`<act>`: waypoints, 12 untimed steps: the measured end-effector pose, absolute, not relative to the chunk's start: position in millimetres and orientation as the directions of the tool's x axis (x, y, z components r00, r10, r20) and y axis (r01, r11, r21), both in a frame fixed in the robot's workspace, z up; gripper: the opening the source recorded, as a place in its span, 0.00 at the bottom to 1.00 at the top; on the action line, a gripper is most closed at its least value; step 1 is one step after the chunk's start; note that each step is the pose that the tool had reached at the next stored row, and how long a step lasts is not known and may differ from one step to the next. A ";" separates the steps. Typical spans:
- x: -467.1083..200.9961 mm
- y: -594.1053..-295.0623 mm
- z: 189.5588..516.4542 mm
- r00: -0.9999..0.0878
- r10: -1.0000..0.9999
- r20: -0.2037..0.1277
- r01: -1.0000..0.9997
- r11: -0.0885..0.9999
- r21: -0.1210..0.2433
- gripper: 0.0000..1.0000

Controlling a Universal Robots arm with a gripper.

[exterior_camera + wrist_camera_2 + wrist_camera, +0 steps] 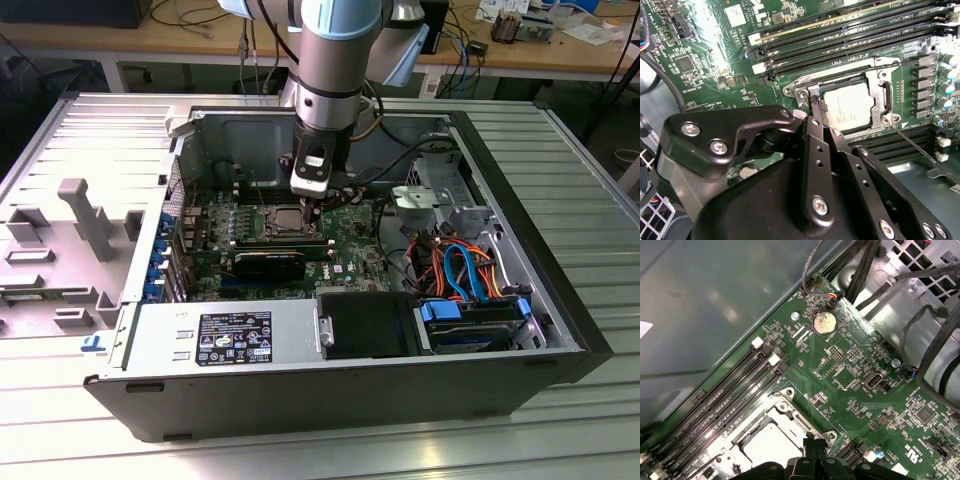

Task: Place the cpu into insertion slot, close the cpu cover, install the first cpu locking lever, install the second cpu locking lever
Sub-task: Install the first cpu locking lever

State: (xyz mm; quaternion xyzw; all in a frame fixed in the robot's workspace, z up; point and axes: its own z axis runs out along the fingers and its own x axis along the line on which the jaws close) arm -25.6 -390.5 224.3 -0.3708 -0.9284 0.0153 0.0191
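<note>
- Silvery cpu (850,106) lay under the cpu cover (874,92), just to the exterior view's left of the fingers (816,120).
- Fingers were pinched together, empty, at the cover's corner.

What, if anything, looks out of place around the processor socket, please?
The thin silvery wire lever juts away from a corner of the square silvery metal cover frame instead of lying along it, so it seems unlatched.

One cpu (847,107), one cpu cover (874,87), eight memory slots (840,42) — one coin battery (823,323).
</note>
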 end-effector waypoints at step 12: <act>-25.6 -390.5 224.3 -0.767 0.641 0.024 0.639 0.768 -0.043 0.11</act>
